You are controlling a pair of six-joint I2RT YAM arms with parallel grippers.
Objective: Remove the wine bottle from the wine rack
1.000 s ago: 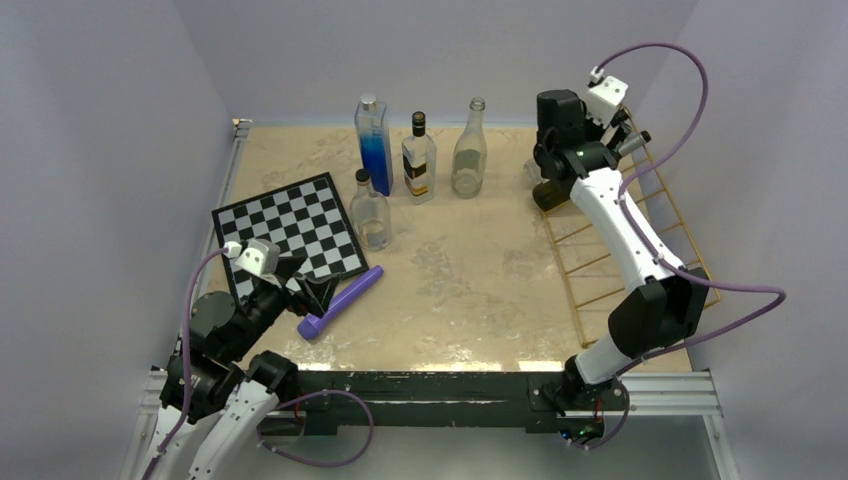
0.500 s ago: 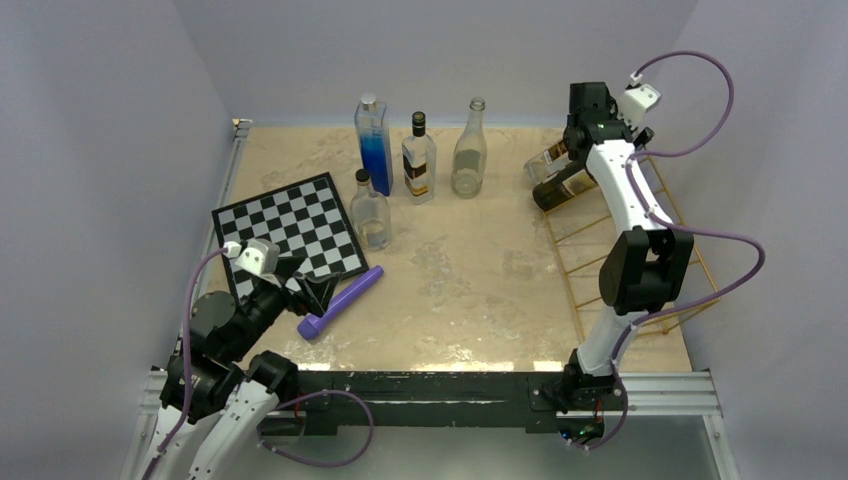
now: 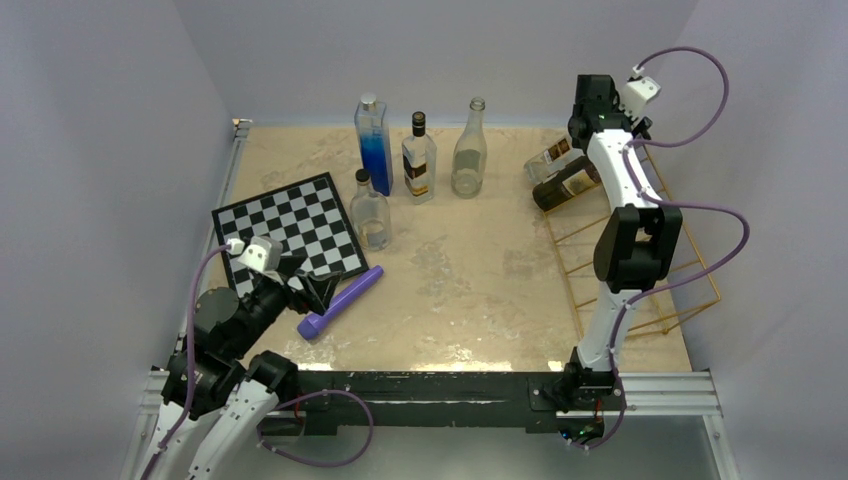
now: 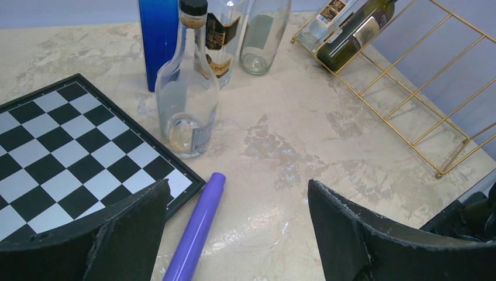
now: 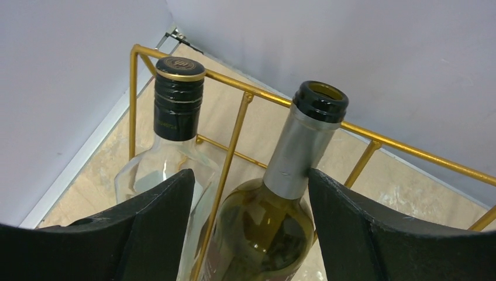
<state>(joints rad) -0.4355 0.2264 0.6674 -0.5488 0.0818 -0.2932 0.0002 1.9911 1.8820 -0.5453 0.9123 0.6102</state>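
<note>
The wine rack (image 3: 640, 250), a gold wire frame, stands at the right of the table. A dark green wine bottle (image 3: 565, 188) with a silver foil neck lies slanted in its far end, next to a clear bottle (image 3: 548, 160) with a black cap. My right gripper (image 3: 587, 125) hangs over their necks. In the right wrist view it (image 5: 250, 175) is open, its fingers on either side of the wine bottle's (image 5: 275, 228) shoulder and a rack wire (image 5: 234, 140), one finger in front of the clear bottle (image 5: 175, 111). My left gripper (image 4: 238, 184) is open and empty near the table's front left.
A chessboard (image 3: 290, 225) and a purple cylinder (image 3: 340, 300) lie by the left gripper. A blue bottle (image 3: 373, 135), a labelled bottle (image 3: 419, 160), a clear bottle (image 3: 469, 150) and a small flask (image 3: 370, 210) stand at the back. Walls close in behind and right of the rack.
My right arm has swung from above the bottles' bases back and right to their neck end, with its elbow raised. The left arm has not moved.
</note>
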